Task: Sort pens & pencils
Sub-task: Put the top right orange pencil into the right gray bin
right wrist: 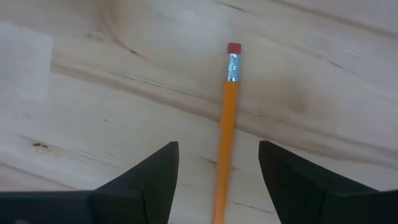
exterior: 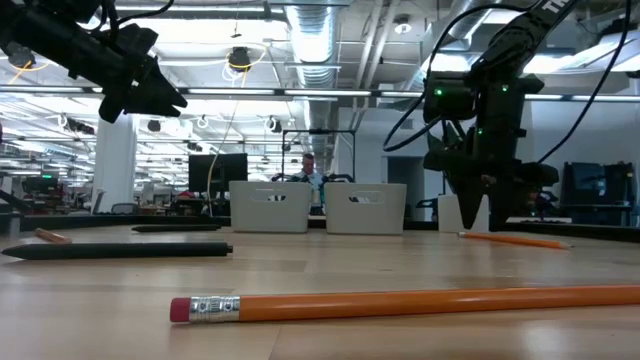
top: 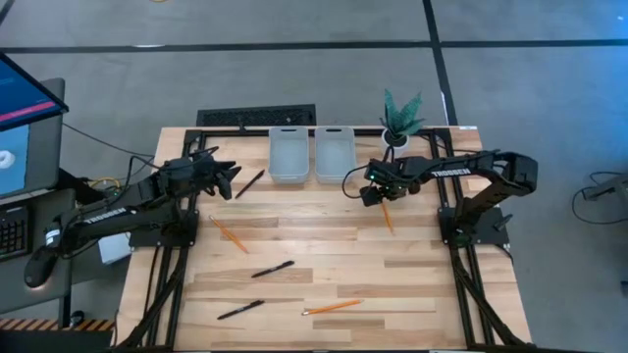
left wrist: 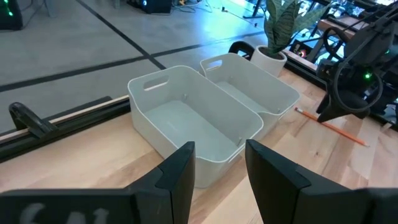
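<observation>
Pencil [right wrist: 225, 134] lies on the table between the right gripper's [right wrist: 217, 180] spread jaws, untouched.

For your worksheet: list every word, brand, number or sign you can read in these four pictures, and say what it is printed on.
"TROSSEN": white letters along the left arm.
"TROSSEN": white letters along the right arm.
Pencil: no print can be read on it.
Trays: no labels show.
Monitor beside the table: shapes only, no text can be read.
</observation>
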Robot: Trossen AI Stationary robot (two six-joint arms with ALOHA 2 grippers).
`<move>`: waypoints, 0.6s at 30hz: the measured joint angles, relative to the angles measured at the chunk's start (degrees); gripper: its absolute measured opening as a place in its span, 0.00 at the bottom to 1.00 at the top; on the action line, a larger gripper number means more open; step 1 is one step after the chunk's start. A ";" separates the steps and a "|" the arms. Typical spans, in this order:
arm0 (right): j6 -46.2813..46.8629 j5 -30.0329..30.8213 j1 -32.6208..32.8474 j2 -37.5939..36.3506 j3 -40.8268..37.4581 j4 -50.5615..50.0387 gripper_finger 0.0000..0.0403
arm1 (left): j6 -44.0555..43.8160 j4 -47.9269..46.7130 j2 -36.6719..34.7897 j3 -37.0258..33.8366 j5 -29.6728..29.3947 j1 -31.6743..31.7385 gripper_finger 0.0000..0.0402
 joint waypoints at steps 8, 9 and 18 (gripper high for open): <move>3.57 -1.93 0.01 1.68 0.04 -0.53 0.61 | 0.01 0.00 0.01 0.00 0.00 -0.01 0.33; 3.17 -1.99 0.04 2.34 0.04 0.00 0.61 | 0.02 0.00 0.00 0.00 -0.01 0.01 0.33; 1.66 -0.45 1.65 4.26 0.30 0.35 0.60 | 0.05 -0.07 0.02 0.00 0.00 0.01 0.33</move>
